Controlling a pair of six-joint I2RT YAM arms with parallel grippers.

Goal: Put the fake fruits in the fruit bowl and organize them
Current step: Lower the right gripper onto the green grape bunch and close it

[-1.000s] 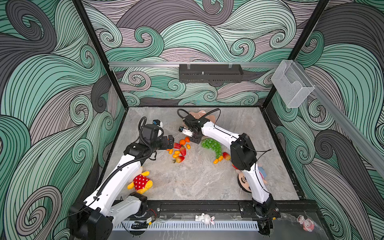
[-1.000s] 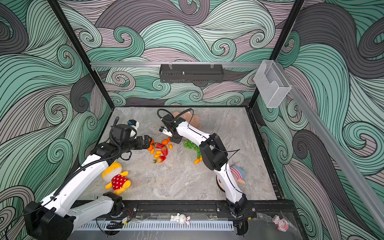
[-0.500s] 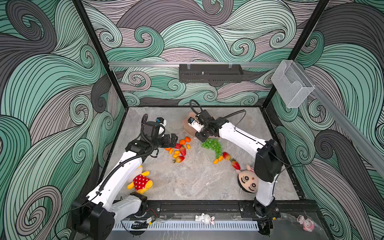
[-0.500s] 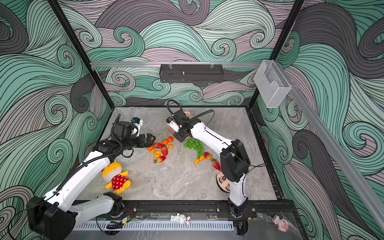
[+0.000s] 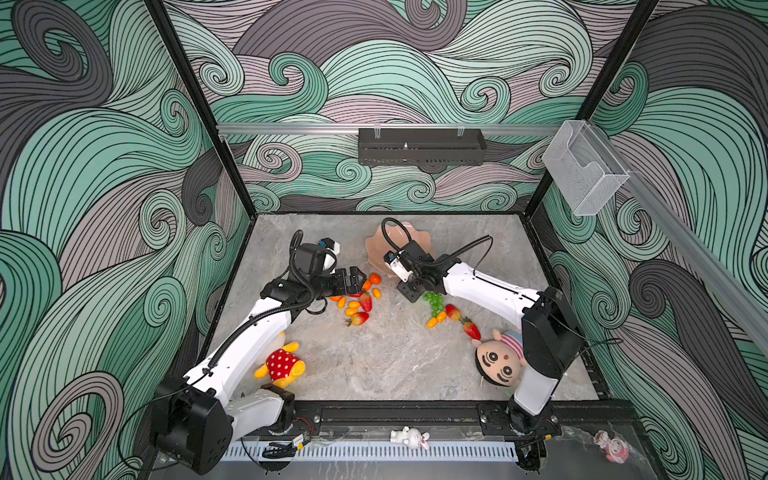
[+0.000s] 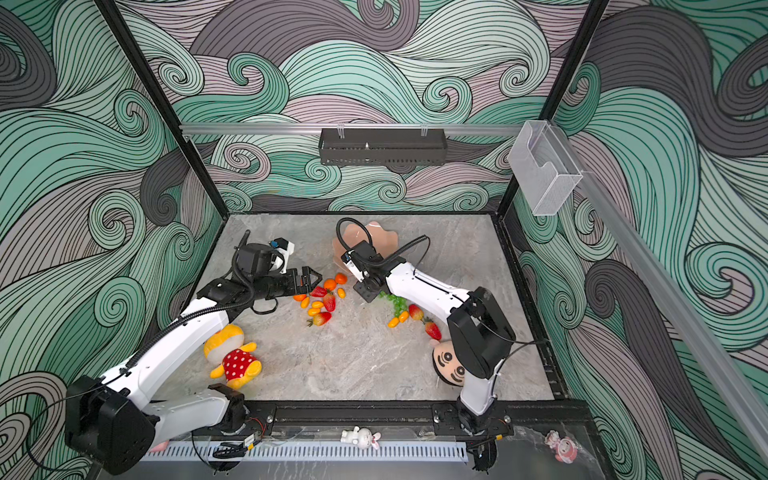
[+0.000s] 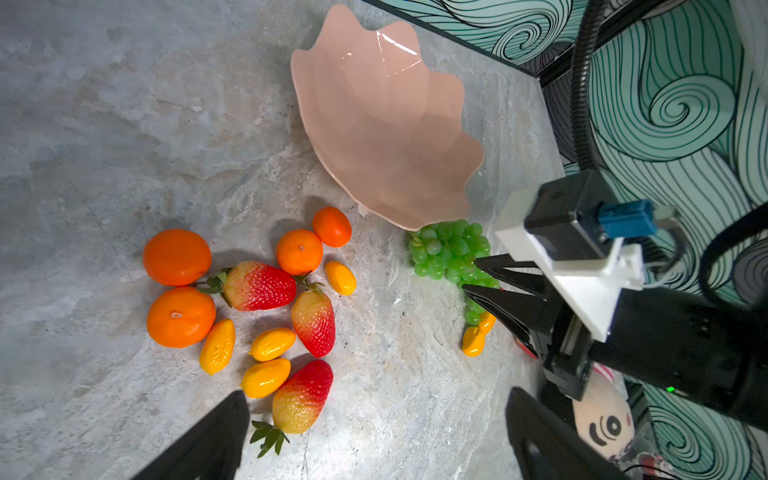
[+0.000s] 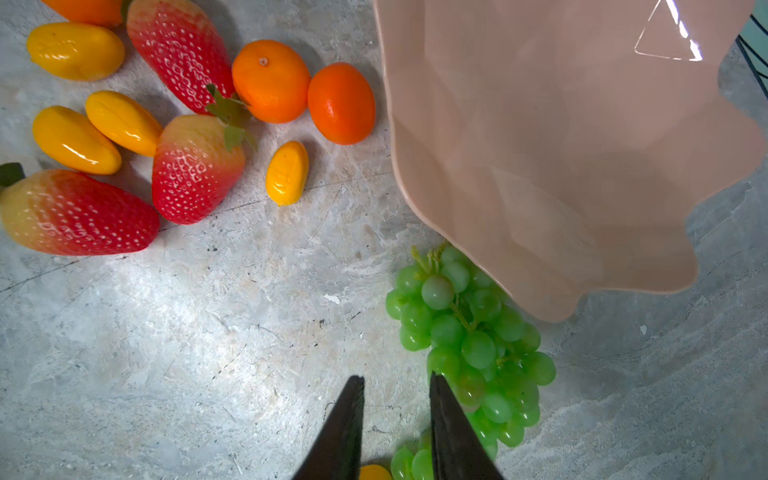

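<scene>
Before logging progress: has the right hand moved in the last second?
Yes. The right hand has drawn back from the fruit bowl toward the front, beside the green grape bunch.

A robot lab cell is shown. A marble-look tabletop [image 5: 374, 374] is enclosed on three sides by panels [image 5: 374, 62] printed with green and grey swirls and held in black posts [image 5: 181, 62]. A left arm [image 5: 249, 345] and a right arm [image 5: 490, 291] are bolted to a black rail [image 5: 395, 415] at the front edge, with cables [image 5: 473, 245] left exposed. A black tray [image 5: 419, 147] is hung from an aluminium rail [image 5: 291, 129] on the back panel, and a clear box [image 5: 582, 166] is fixed to a side panel. Only props are laid out: plastic fruits [image 5: 365, 301], a bowl [image 5: 376, 249], a plush [image 5: 282, 363], a doll [image 5: 496, 365].
</scene>
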